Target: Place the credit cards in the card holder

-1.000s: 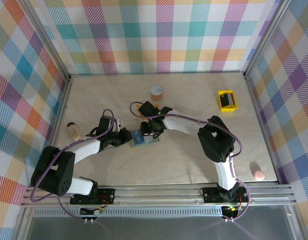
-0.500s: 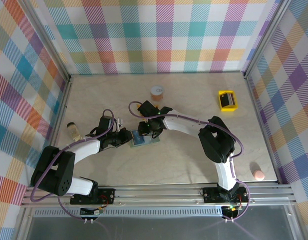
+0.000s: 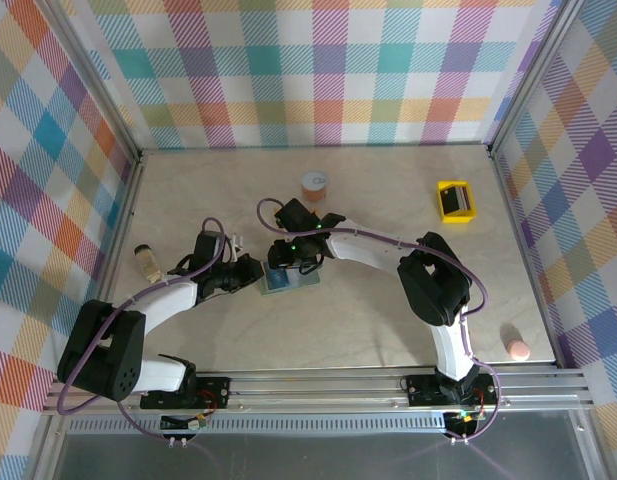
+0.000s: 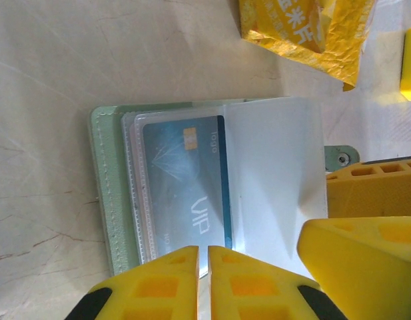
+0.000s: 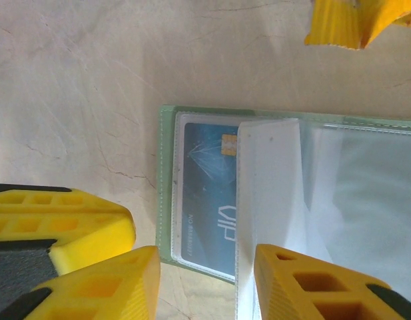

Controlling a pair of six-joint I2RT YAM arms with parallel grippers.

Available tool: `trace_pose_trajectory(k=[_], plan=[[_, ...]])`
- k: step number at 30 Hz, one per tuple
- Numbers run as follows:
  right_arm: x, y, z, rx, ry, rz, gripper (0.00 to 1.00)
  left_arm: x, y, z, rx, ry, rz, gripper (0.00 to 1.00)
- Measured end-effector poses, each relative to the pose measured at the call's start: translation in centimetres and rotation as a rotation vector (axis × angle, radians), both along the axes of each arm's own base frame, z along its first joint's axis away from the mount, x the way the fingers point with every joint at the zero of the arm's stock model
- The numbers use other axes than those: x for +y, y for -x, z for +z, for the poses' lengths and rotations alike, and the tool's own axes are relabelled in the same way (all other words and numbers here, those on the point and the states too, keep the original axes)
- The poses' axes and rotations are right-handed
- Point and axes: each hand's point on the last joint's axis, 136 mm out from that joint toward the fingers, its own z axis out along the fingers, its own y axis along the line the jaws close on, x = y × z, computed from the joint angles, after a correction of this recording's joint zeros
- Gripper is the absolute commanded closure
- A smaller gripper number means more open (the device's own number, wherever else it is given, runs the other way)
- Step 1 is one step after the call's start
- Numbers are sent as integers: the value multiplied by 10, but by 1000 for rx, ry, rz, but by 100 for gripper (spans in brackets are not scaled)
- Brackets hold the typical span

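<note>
The sage-green card holder lies open mid-table. Its stitched green edge shows in the left wrist view. A blue credit card marked VIP sits inside a clear sleeve of the holder, also seen as the blue card. A pale, cloudy sleeve page covers the card's right edge. My left gripper is shut on the holder's near sleeve edge. My right gripper is open, one finger off the holder's side and the other finger over the pale page.
A crinkly orange-yellow snack packet lies just beyond the holder. A yellow tray sits back right, an orange cup behind the grippers, a small bottle far left and a pink object near the right wall.
Both grippers have stayed at the card holder; the right one has edged slightly left. The holder and blue card have not moved.
</note>
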Motion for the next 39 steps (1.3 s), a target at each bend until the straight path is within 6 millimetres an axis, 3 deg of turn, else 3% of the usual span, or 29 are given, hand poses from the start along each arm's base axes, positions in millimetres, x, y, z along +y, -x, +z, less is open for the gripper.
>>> trace_pose_trajectory(k=[18, 24, 29, 32, 35, 39], plan=[[9, -1, -9, 73, -109, -20, 50, 25, 6, 3, 16, 1, 78, 89], [0, -4, -17, 80, -85, -56, 50, 27, 12, -1, 38, 4, 78, 88], [-20, -10, -25, 58, -6, -111, 49, 23, 13, 1, 38, 27, 61, 88], [-36, -13, -19, 34, 39, -143, 49, 21, 12, 2, 33, 39, 53, 88], [-55, -18, 0, 2, 47, -174, 48, 20, 11, 2, 34, 46, 49, 88], [-103, -29, 39, -53, 12, -240, 47, 17, 8, 6, 14, 61, 44, 79]])
